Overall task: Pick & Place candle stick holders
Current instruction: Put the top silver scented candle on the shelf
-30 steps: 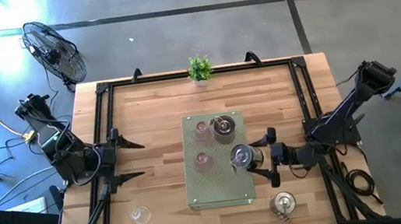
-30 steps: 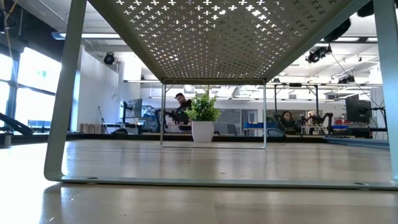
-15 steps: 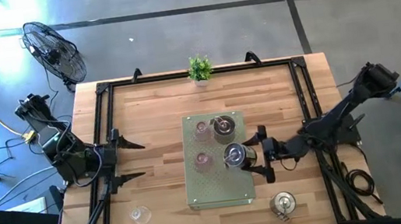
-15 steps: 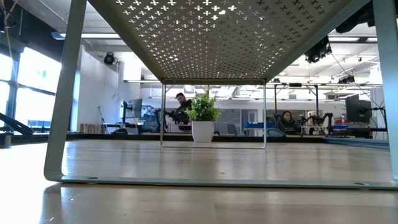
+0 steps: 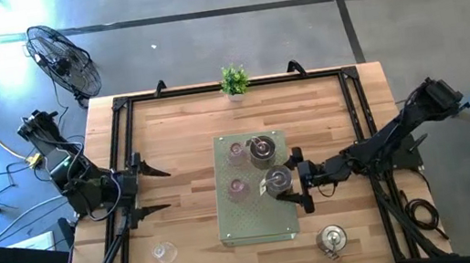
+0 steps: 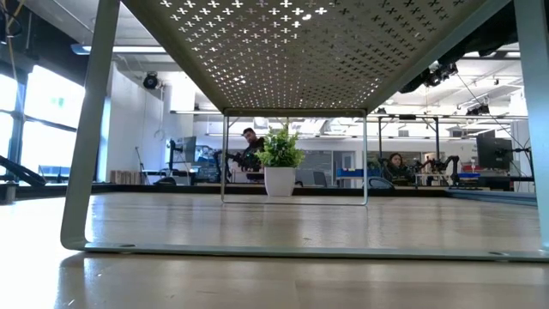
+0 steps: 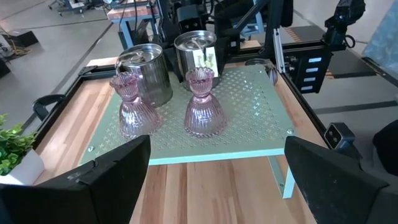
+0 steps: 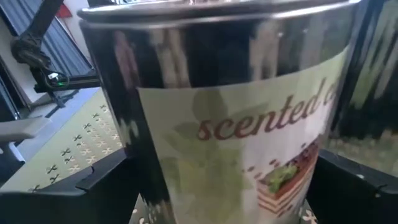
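The right end effector (image 5: 284, 181) reaches over the right edge of the green perforated stand (image 5: 257, 225) in the middle of the bench (image 5: 174, 158). Its fingers are spread wide on either side of a silvery tin (image 5: 277, 181), which stands on the stand's right half. Whether the fingers press on the tin cannot be told from above. The right wrist view is filled by this tin (image 8: 217, 112), with a label reading "scented" and a dark finger (image 8: 93, 180) just beside its wall.

The left end effector (image 5: 153, 189) waits at the bench's left edge, fingers apart and holding nothing.

The left wrist view shows what the high view blurs: two ribbed pink glass holders (image 7: 204, 106) upright on the stand, with a second tin (image 7: 146, 71) behind them. A third tin (image 5: 331, 240) sits on the bench near the front right corner, and a clear glass holder (image 5: 163, 250) near the front left corner. A potted plant (image 5: 233, 81) stands at the middle of the far edge.

The low view looks under the stand (image 6: 292, 51) and shows only bare wood there, with people in the room beyond. The bench's left half is partly open wood.
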### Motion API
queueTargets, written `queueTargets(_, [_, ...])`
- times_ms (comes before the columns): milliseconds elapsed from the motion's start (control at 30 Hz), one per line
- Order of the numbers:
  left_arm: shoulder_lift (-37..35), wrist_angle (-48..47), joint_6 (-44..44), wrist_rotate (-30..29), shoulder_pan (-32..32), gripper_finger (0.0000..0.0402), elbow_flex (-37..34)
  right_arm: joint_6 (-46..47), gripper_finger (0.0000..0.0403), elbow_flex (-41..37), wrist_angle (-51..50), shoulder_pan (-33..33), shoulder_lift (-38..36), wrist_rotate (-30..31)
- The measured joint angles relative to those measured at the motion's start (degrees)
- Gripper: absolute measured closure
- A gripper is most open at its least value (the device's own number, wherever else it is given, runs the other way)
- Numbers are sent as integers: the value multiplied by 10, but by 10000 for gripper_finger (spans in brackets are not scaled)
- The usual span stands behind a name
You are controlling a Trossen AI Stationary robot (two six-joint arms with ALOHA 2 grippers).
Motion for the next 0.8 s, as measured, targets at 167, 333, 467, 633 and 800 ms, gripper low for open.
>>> queueTargets(167, [6,-2,2,1,0,37,0,0,38,0,1,0,0,7])
queueTargets(333, [14,-2,2,-1,0,37,0,5,38,0,4,-12,0,-8])
queueTargets(467, [21,-2,2,-2,0,37,0,9,38,0,6,-22,0,-21])
queueTargets(633, [23,-2,6,-3,0,37,0,11,38,8,0,-25,0,-28])
queueTargets(800, [23,-2,6,-4,0,37,0,11,38,17,-17,-28,0,-30])
